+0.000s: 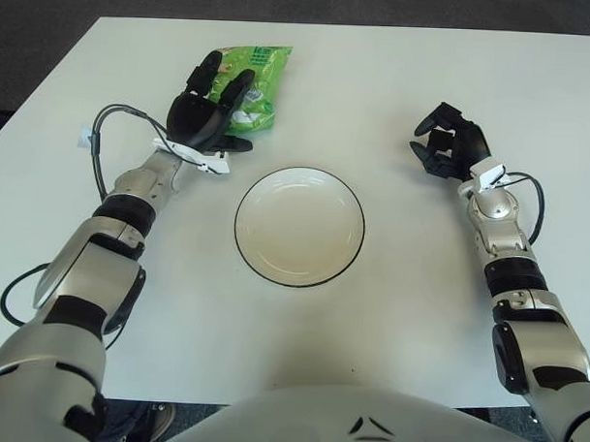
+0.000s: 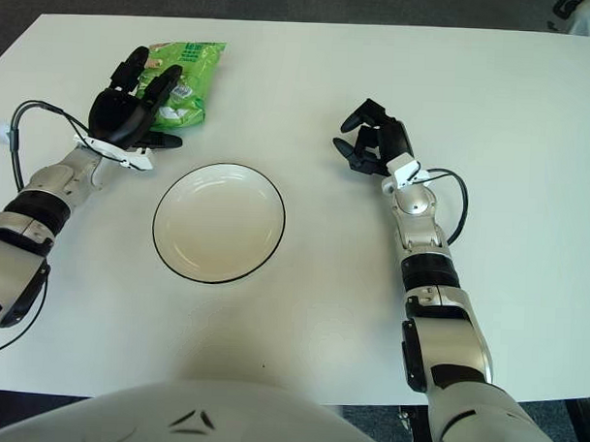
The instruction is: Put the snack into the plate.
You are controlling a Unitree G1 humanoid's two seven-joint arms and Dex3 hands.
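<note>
The snack (image 1: 253,84) is a bright green, crinkled foil bag with white patches of print near its lower end. It lies flat on the white tabletop (image 1: 389,312), toward the far left, beyond the plate (image 1: 300,225) and just up and to the left of its rim, not touching it. The plate is a shallow round white dish with a thin dark edge line, and nothing lies in it.

The left hand (image 1: 208,109) sits over the near left part of the bag with its black fingers (image 1: 244,84) stretched out and spread across the green foil. The thumb points sideways toward the plate along the bag's lower edge. The fingers are extended rather than wrapped, so the bag is covered but not gripped; whether the fingertips press on the foil cannot be told.

The right hand (image 1: 449,141) shows to the right of the plate, well apart from it, its fingers half curled and holding nothing.

The bag carries printing at the top and on the white patches, but none of it can be read.
</note>
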